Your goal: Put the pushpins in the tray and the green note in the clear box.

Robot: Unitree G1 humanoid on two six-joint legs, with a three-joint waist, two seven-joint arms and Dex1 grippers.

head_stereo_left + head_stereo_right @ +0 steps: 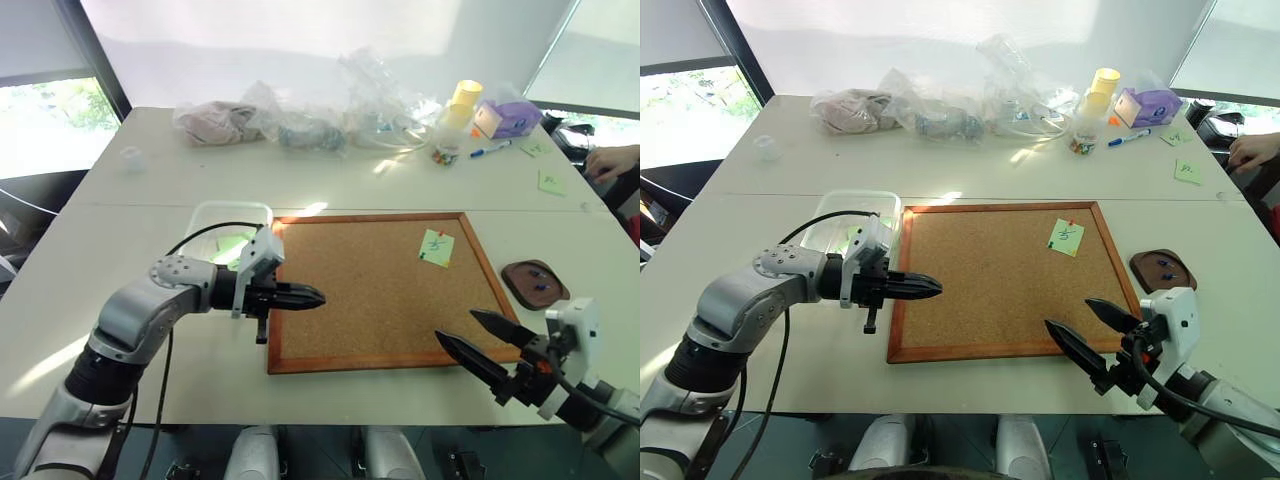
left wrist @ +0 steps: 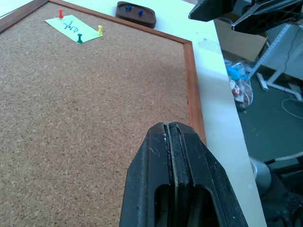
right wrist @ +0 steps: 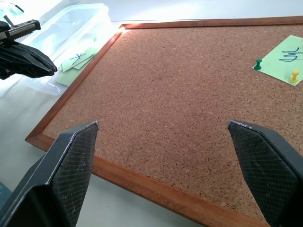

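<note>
A green note (image 1: 437, 247) sits near the far right corner of the corkboard (image 1: 370, 300), fixed by a red, a green and a yellow pushpin (image 2: 100, 30); it cannot go anywhere until those come out. The tray (image 1: 535, 283) lies on the desk (image 1: 150, 200) just off the board's right edge, with two blue pins (image 2: 134, 9) already in it, so pins pulled from the note have only a short way to go. The clear box (image 1: 855, 215) stands against the board's left edge, and a green note with a scribble lies inside it.

The left gripper (image 1: 312, 296) hovers over the left part of the board, pointing toward the right, its fingers pressed fully together with nothing between them. The right gripper (image 1: 488, 345) hangs over the near right corner of the board with its fingers spread wide and empty, aimed across the cork toward the board's left side. That looks like a readiness to pinch a pinhead, though it is well short of the note.

Judging by this, the job is part done: three pins and one note remain.
</note>
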